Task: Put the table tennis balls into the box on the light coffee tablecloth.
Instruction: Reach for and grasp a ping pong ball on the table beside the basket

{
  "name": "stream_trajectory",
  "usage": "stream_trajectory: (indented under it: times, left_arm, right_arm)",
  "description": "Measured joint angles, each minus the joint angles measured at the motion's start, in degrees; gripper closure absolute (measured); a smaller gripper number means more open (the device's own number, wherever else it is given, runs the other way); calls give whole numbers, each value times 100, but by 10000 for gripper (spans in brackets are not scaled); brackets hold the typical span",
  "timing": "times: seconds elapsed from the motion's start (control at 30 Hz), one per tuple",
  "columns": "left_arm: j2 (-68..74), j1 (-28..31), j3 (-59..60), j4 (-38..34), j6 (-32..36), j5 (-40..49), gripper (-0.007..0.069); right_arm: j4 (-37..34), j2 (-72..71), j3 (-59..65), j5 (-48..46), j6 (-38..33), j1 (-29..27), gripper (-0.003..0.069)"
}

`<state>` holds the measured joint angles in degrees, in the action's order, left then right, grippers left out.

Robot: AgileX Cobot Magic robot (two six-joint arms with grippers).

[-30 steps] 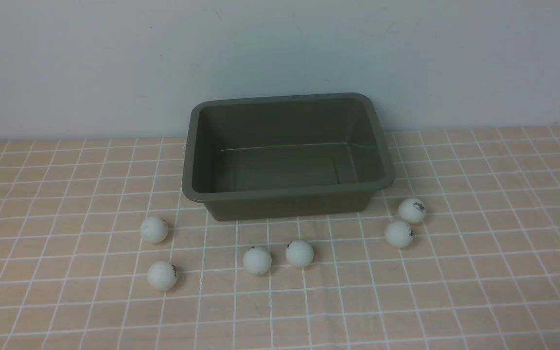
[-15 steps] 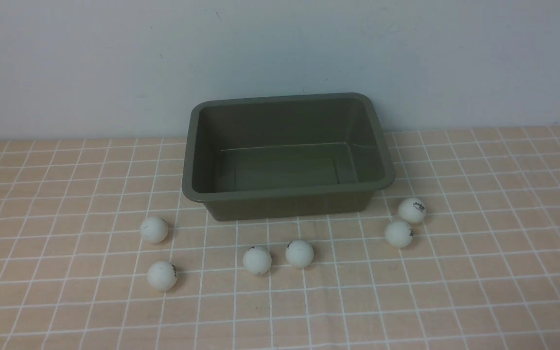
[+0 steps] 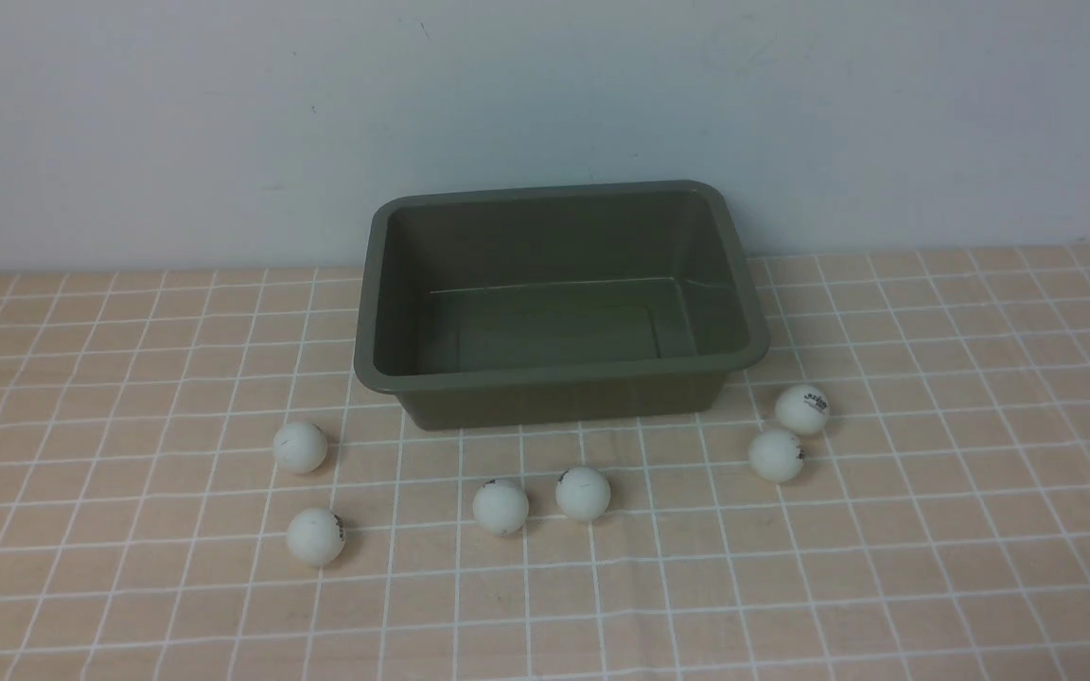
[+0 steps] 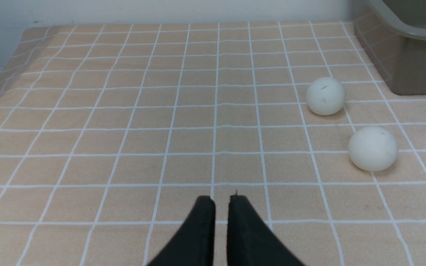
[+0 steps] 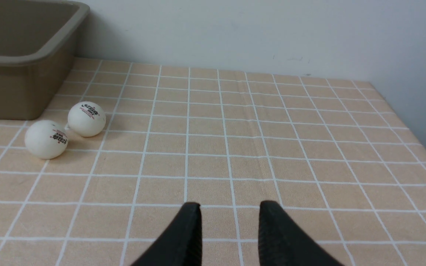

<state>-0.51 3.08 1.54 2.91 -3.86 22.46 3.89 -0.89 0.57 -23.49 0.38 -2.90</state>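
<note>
Left gripper [image 4: 222,201]: the jaws are drawn nearly together, with only a thin slit left between them. Nothing is gripped. The tips are held low over the cloth [image 4: 124,129].
Right gripper [image 5: 230,207]: the jaws are kept clearly parted, and bare cloth is seen between them. Nothing is gripped.
Left balls [image 4: 325,96] [image 4: 372,148]: two are seen ahead of the left gripper, on its box side, well apart from its tips.
Right balls [image 5: 86,119] [image 5: 46,139]: two printed ones are seen ahead of the right gripper, on its box side, just beside each other.
Middle balls [image 3: 501,507] [image 3: 583,493]: two are laid side by side between the grippers' sides, near the box's front wall.
Box [image 3: 554,376]: it is set on the cloth, farther ahead than every ball. One front corner is seen from each wrist. All six balls are left outside it.
</note>
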Motion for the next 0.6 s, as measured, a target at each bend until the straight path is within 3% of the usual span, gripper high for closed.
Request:
stream_trajectory:
  times: [0.17,0.33,0.6]
  left_arm:
    - [0,0,0,0,0,0,621]
    - [0,0,0,0,0,0,621]
    - [0,0,0,0,0,0,621]
  right_arm:
    - [-161,0,-1015,-213,28,0,447]
    - [-457,-6,-2047,-1095,129,0,447]
    - [-701,-6,-2327,-1537,146,0,447]
